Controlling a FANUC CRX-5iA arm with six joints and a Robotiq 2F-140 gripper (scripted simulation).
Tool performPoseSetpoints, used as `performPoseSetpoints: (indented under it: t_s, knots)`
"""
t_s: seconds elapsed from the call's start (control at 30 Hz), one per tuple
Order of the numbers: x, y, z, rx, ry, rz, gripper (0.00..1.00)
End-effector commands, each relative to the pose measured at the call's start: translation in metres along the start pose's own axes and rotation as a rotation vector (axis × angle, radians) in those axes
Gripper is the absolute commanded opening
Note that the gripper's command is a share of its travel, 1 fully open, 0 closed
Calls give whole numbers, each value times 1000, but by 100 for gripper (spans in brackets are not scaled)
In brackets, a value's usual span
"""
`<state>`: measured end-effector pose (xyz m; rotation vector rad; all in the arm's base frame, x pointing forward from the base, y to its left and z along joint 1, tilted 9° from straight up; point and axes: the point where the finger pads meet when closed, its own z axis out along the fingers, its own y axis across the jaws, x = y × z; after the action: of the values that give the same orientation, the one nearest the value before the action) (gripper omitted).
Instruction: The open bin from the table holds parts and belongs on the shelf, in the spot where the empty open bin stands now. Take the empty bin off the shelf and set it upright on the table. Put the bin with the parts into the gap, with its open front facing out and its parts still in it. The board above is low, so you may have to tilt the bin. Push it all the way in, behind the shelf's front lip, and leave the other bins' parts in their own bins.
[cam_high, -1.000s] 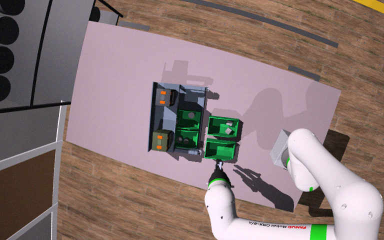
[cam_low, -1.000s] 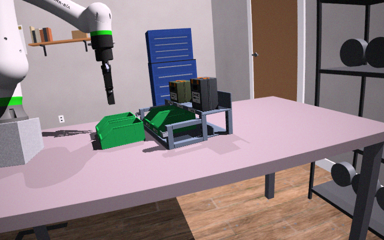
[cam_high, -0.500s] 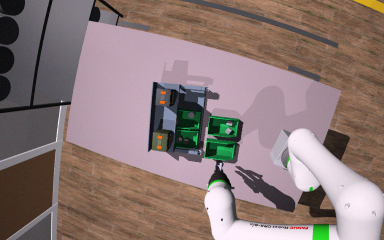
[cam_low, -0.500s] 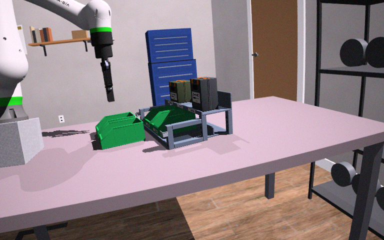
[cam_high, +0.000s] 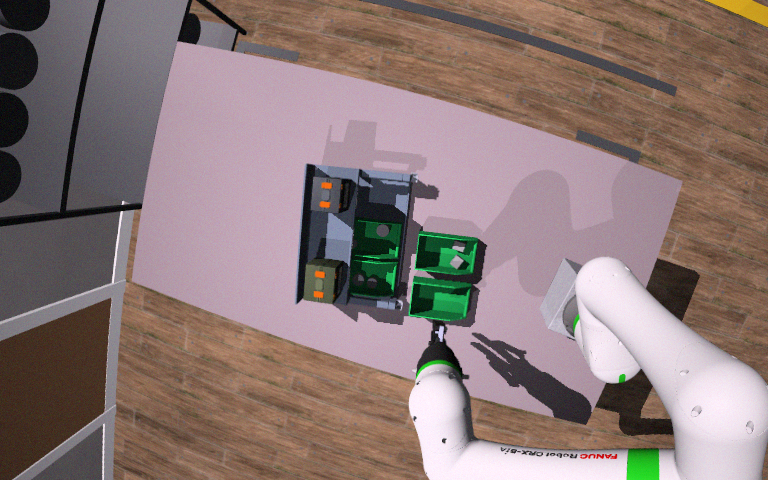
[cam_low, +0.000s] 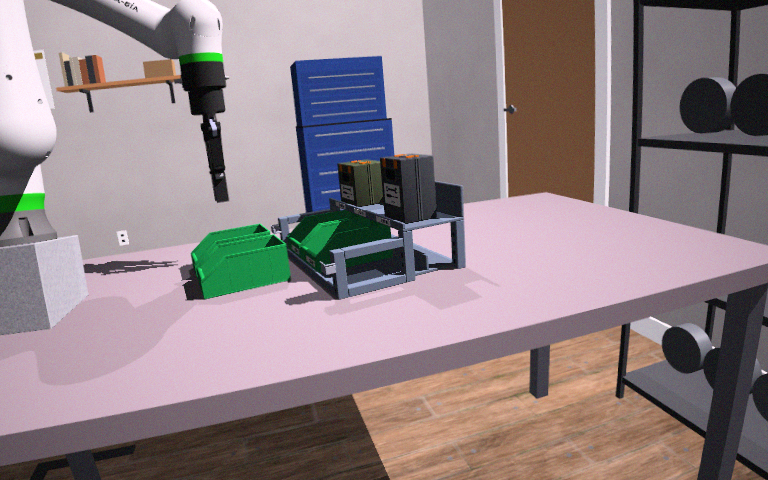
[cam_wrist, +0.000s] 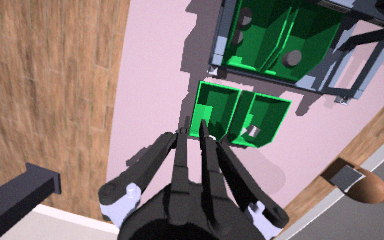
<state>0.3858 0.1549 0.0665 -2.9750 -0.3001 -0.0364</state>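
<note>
Two green open bins stand side by side on the table in front of the shelf (cam_high: 352, 237). The empty bin (cam_high: 440, 298) is the one nearer my gripper; it also shows in the wrist view (cam_wrist: 216, 107). The bin with parts (cam_high: 447, 253) holds small grey pieces and also shows in the wrist view (cam_wrist: 260, 120). The shelf's lower level holds two more green bins (cam_high: 373, 257) with dark parts, and a free gap (cam_high: 385, 195) beside them. My gripper (cam_high: 437, 333) hangs well above the table in the side view (cam_low: 220, 192), over the empty bin's outer edge. Its fingers are narrow with nothing between them.
Two boxy units with orange tabs (cam_low: 387, 183) stand on the shelf's upper board. My grey base block (cam_low: 36, 280) sits at the table's end. A blue cabinet (cam_low: 342, 127) stands behind the table, a dark rack (cam_low: 702, 186) beside it.
</note>
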Motion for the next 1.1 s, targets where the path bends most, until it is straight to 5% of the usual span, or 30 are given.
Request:
performPoseSetpoints:
  t_s: [0.0,0.03,0.07,0.8,0.93,1.07]
  knots:
    - [1,0,-1,0,2,0,24]
    - [1,0,-1,0,2,0,24]
    - [1,0,-1,0,2,0,10]
    - [1,1,-1,0,2,0,10]
    - [6,68,-6,-2,1,0,10]
    - [5,93,-8,-2,1,0,10]
